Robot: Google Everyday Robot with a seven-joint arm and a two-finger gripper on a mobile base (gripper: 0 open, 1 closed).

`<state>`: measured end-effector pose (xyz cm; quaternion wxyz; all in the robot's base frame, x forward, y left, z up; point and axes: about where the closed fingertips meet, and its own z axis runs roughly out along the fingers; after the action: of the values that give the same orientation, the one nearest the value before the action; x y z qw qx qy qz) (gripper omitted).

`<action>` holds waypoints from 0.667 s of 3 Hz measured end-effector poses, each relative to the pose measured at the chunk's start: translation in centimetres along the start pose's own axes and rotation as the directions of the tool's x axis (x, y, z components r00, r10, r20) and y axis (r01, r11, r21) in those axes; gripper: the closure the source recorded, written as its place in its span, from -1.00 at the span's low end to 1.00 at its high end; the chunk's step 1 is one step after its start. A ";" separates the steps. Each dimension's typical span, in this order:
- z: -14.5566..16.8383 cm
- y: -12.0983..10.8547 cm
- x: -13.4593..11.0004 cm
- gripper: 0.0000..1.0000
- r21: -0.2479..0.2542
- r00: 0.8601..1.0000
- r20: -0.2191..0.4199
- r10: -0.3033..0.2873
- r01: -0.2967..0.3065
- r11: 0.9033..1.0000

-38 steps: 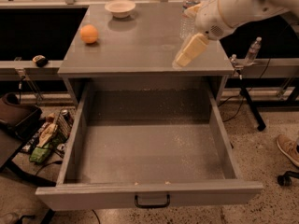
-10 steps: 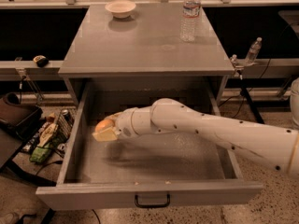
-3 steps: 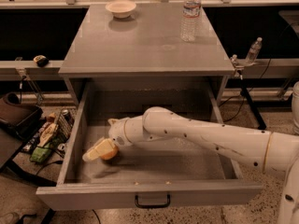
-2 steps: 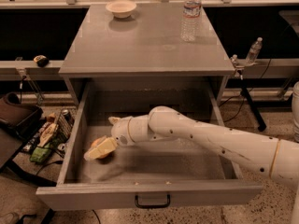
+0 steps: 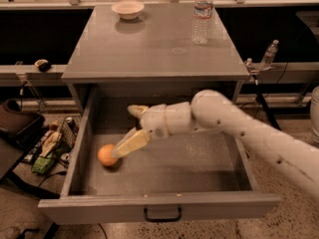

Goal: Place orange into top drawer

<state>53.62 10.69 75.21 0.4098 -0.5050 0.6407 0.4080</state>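
Inside the top drawer [image 5: 189,169], on the left part of the speckled floor and near the left wall, the orange [image 5: 107,155] rests roughly midway from front to back. The drawer stands open, pulled far out. A black handle [image 5: 162,214] sits centred on the grey front panel.

Gripper [image 5: 125,131] is inside the drawer, just right of the orange and slightly above it. Its fingers are spread apart, with nothing pinched between them. The lower finger [image 5: 130,143] slants down-left, its tip at the orange's upper right side, touching or very nearly so — cannot tell which. The upper finger [image 5: 135,109] points toward the drawer's back, well apart from the fruit. The orange lies outside the gap between the fingers, beyond the lower tip.

White arm [image 5: 239,128] enters from the lower right and crosses over the drawer's right half.

Cabinet top [image 5: 149,49] above the drawer — a white bowl [image 5: 128,9] at the back left and a clear water bottle [image 5: 202,15] upright at the back right, well apart from each other.
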 end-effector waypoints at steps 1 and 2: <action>-8.5 0.4 -1.7 -1.00 -0.005 0.993 -0.109 -0.048 0.047 0.999; -14.7 1.0 -0.1 -1.00 0.048 0.954 -0.300 0.016 -0.002 0.999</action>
<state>50.94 -2.95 80.26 0.3175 -0.5483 0.7075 0.3130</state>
